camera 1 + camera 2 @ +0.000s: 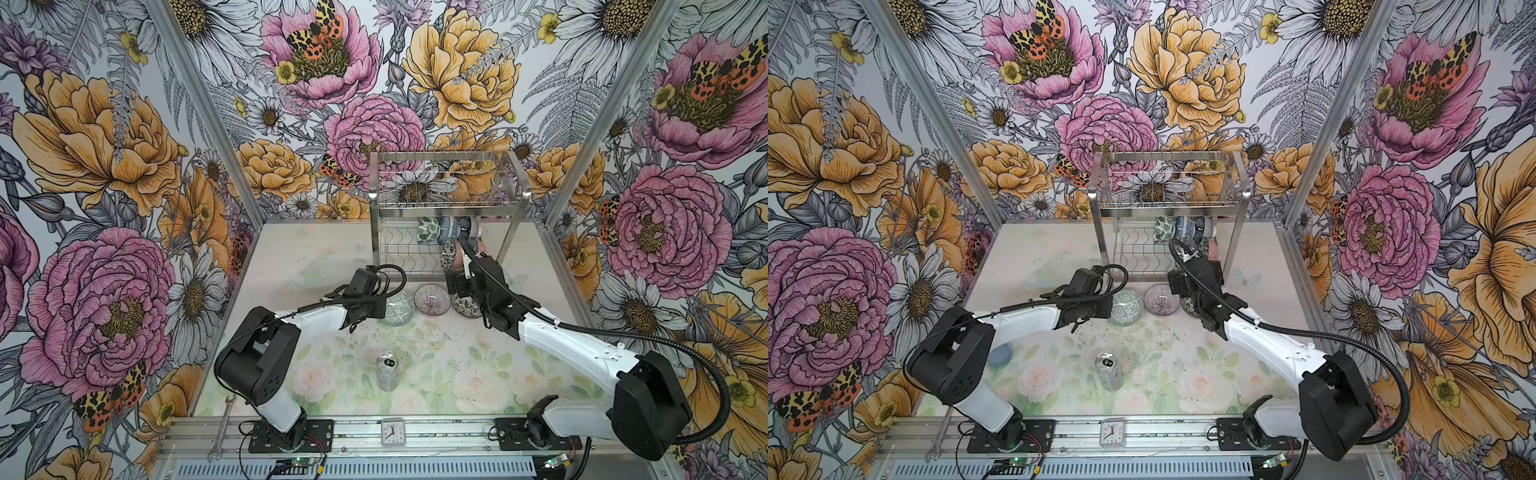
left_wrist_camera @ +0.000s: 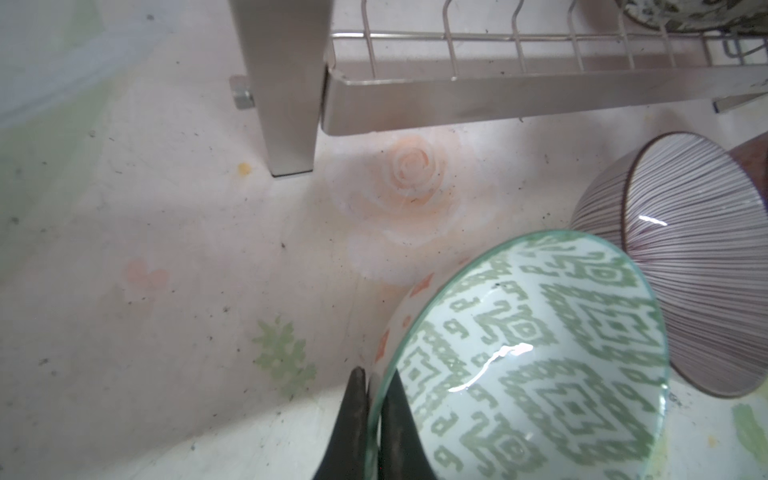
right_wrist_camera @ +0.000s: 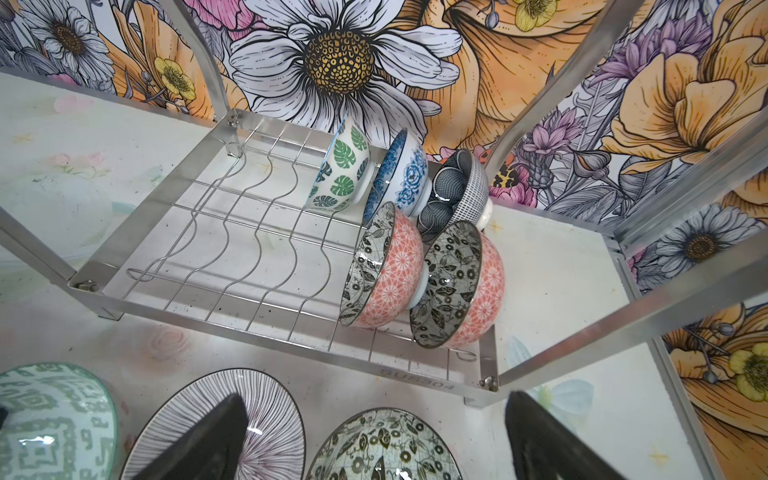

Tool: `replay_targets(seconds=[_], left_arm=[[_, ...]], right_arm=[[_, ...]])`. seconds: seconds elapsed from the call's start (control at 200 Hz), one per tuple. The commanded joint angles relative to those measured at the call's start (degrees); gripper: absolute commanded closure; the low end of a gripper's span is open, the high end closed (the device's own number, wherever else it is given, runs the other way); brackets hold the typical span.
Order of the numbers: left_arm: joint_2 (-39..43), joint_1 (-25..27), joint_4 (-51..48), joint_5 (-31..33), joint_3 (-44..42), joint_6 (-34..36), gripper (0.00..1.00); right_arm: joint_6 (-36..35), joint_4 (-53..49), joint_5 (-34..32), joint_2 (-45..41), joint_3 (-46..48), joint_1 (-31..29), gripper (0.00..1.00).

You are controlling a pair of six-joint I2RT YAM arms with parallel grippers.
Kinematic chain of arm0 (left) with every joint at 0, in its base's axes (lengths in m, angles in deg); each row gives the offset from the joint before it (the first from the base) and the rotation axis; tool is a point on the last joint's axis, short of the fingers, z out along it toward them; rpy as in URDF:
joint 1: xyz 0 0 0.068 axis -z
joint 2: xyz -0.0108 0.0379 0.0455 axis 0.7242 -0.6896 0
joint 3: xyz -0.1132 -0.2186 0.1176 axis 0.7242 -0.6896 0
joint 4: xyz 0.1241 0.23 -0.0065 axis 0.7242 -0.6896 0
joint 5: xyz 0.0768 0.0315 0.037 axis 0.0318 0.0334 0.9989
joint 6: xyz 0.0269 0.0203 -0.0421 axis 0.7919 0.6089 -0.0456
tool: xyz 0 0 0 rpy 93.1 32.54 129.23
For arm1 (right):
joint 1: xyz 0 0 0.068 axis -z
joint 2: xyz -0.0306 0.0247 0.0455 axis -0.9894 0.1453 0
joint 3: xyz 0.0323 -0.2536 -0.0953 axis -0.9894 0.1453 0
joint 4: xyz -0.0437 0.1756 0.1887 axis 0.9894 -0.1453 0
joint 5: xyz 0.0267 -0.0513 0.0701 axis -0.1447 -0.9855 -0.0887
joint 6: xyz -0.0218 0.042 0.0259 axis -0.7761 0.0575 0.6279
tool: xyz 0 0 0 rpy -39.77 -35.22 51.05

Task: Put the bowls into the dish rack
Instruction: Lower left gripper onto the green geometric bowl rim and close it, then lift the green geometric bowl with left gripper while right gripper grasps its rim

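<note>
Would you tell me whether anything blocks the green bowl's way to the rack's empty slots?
Nothing visible does: bare table lies between the green bowl and the rack; only its front rail crosses the path. The striped bowl sits aside.

Two top views high, looking down, wrist cameras close — all sharing the dish rack point(image 1: 415, 211)

Glossy glazed ceramic bowls point(image 3: 390, 282); shiny steel wire dish rack point(image 3: 415, 377)

Dish rack point(image 1: 449, 212): set far, right of centre.
Racked bowls point(image 3: 390, 266): five kept in lower tier, right end.
Front bowls point(image 1: 432, 300): three rowed just before rack.
Can point(image 1: 387, 372): nearer, centre.
</note>
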Motion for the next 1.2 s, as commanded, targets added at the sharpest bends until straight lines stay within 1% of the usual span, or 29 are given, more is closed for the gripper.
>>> replay_targets(seconds=[0.0, 0.085, 0.175, 0.26, 0.35, 0.57, 0.651, 0.836, 0.926, 1.031, 1.086, 1.191], left_arm=[[5.5, -1.1, -3.3, 4.2, 0.5, 2.7, 1.00], [9.3, -1.9, -5.0, 6.2, 0.4, 3.9, 1.00], [13.6, -2.1, -5.1, 7.0, 0.3, 5.1, 1.00], [17.1, -1.6, -3.5, 7.2, 0.8, 5.7, 1.00], [19.0, -0.7, -0.9, 7.5, 2.2, 6.2, 1.00], [19.4, 2.9, 4.1, 9.6, 7.4, 7.8, 1.00], [19.1, 3.7, 5.7, 9.4, 8.7, 8.1, 1.00], [17.7, 5.9, 8.6, 8.8, 10.9, 8.3, 1.00], [17.0, 6.8, 9.4, 8.5, 11.6, 8.4, 1.00], [16.6, 7.5, 10.2, 8.5, 12.0, 8.3, 1.00], [16.3, 7.8, 10.6, 8.7, 11.9, 8.1, 1.00], [15.7, 8.4, 11.1, 8.9, 11.8, 7.6, 1.00]], right_arm=[[0.3, -0.7, 0.9, -1.1, -0.2, 0.5, 0.02], [0.4, -1.0, 2.0, -2.0, -0.2, 0.5, 0.02], [0.6, -1.4, 4.0, -3.1, -0.5, 0.5, 0.02], [1.1, -1.5, 6.6, -5.0, -0.8, 0.1, 0.01], [1.6, -1.3, 10.1, -7.1, -1.2, -0.8, 0.00], [3.5, -1.0, 16.2, -10.0, -5.0, -4.4, 0.00], [4.8, -0.2, 17.5, -9.2, -5.7, -5.1, 0.00], [9.5, 5.2, 21.4, -5.8, -5.7, -5.6, 0.00], [11.0, 5.8, 21.0, -3.8, -6.5, -5.7, 0.01], [12.5, 6.0, 19.2, -1.8, -7.1, -5.8, 0.04], [13.6, 6.1, 18.5, -0.8, -7.4, -5.7, 0.09], [16.2, 7.6, 19.4, 0.6, -7.7, -5.7, 0.21]])
